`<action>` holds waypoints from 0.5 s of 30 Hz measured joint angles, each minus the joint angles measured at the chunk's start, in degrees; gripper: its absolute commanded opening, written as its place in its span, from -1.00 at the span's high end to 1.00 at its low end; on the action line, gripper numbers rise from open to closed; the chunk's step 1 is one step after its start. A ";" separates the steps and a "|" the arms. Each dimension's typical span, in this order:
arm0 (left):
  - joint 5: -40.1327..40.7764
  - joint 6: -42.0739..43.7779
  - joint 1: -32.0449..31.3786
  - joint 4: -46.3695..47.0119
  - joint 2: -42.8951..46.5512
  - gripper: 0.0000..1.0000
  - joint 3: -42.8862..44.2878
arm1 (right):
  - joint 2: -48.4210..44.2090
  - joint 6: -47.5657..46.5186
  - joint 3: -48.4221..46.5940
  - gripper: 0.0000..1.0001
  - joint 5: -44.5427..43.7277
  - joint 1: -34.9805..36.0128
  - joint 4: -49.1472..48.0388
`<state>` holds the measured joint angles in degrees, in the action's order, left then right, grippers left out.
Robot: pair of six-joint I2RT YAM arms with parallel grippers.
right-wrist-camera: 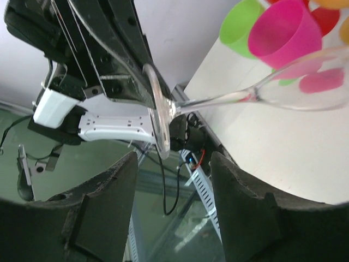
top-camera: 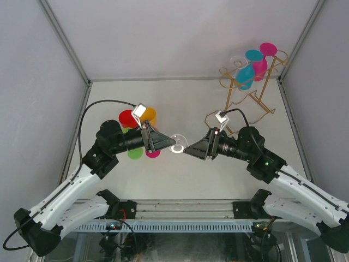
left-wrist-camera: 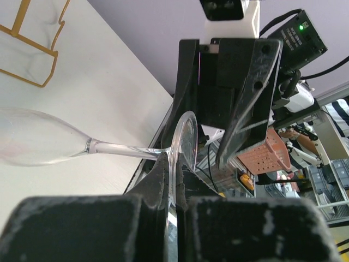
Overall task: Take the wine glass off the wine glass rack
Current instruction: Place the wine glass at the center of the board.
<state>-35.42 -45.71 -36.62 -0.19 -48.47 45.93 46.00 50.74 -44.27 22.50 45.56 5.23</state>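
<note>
My left end effector (top-camera: 172, 145) pinches the foot of the clear wine glass (left-wrist-camera: 38, 143), bowl hanging toward the white worktop (top-camera: 218, 180). My right end effector (top-camera: 187, 149) gapes opposite, with the gold wire rack (top-camera: 260, 94) well apart.

The gold-coloured wire wine glass rack (top-camera: 248, 95) stood at the far right corner of the white tabletop (top-camera: 191, 103). The turquoise and pink glasses (top-camera: 246, 75) hung upside down on its upper arms. The coloured plastic cups (top-camera: 131, 118) sat together at the left, partly under the left gripper (top-camera: 165, 143). Between it and the right gripper (top-camera: 192, 148), near the middle and well apart from the rack, was the clear wine glass (top-camera: 178, 146). Its foot was clamped in the left jaws, and the right jaws stood apart on both sides of it.
</note>
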 measured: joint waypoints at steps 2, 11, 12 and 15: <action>0.37 0.17 0.00 -0.02 0.04 0.99 0.00 | 1.42 0.04 0.00 -0.11 0.24 1.81 -0.76; 0.76 0.33 0.00 -0.44 0.28 1.00 0.00 | 6.78 0.70 0.52 0.31 -2.82 6.71 -9.31; 0.76 0.33 0.00 -0.44 0.33 0.99 0.00 | 6.84 1.11 1.16 0.35 -3.45 6.71 -10.91; 0.76 0.44 0.00 -0.68 0.57 1.00 0.00 | 6.80 2.45 3.39 0.47 -5.64 6.71 -14.78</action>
<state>-34.65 -45.28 -36.62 -0.86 -47.90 45.93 52.80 53.19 -40.88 16.86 52.27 -9.54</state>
